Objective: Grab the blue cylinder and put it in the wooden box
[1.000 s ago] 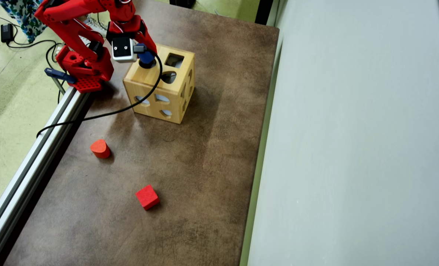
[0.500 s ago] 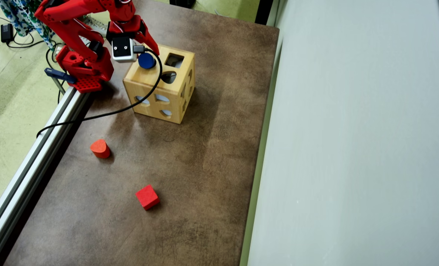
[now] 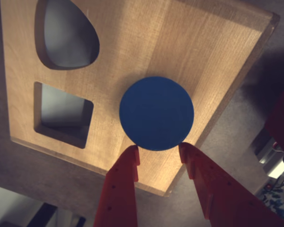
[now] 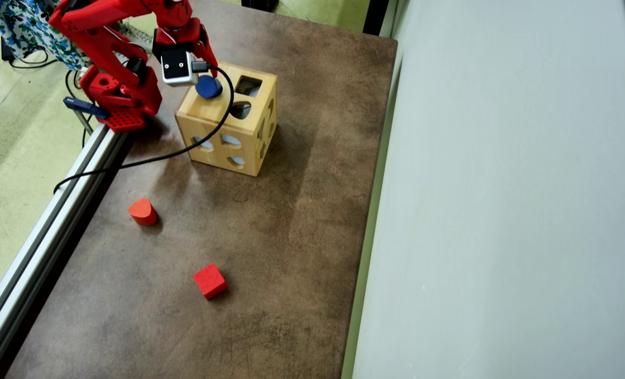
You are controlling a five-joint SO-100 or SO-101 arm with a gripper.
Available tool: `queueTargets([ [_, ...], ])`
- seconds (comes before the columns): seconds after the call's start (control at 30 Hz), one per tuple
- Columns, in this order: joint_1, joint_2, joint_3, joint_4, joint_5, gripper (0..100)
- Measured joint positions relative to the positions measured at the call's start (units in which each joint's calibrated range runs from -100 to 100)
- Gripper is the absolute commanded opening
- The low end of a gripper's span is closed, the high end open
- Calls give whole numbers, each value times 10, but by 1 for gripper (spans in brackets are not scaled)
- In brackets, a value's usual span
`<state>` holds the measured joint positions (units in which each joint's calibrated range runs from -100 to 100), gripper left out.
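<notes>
The blue cylinder [image 3: 156, 113] stands upright on the top face of the wooden box [image 3: 217, 52], its flat round end facing the wrist camera. In the overhead view the cylinder [image 4: 209, 87] is on the box top [image 4: 202, 113] near the corner closest to the arm. My red gripper [image 3: 158, 147] has its jaws apart, and both fingertips [image 3: 132, 153] end at the cylinder's near rim, not around its sides. In the overhead view the gripper [image 4: 207, 66] hangs just above the cylinder. No round hole shows on the top face.
The box top has a square hole [image 3: 61, 113] and a teardrop hole [image 3: 66, 35] beside the cylinder. A red rounded block [image 4: 143, 211] and a red cube [image 4: 210, 280] lie on the brown mat. The arm's base [image 4: 118, 95] is clamped by a metal rail [image 4: 54, 210].
</notes>
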<state>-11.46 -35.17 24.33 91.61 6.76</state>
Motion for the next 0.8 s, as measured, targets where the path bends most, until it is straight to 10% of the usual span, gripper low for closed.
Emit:
queueTargets([
  [0.8, -5, 55, 12, -3, 2, 14],
])
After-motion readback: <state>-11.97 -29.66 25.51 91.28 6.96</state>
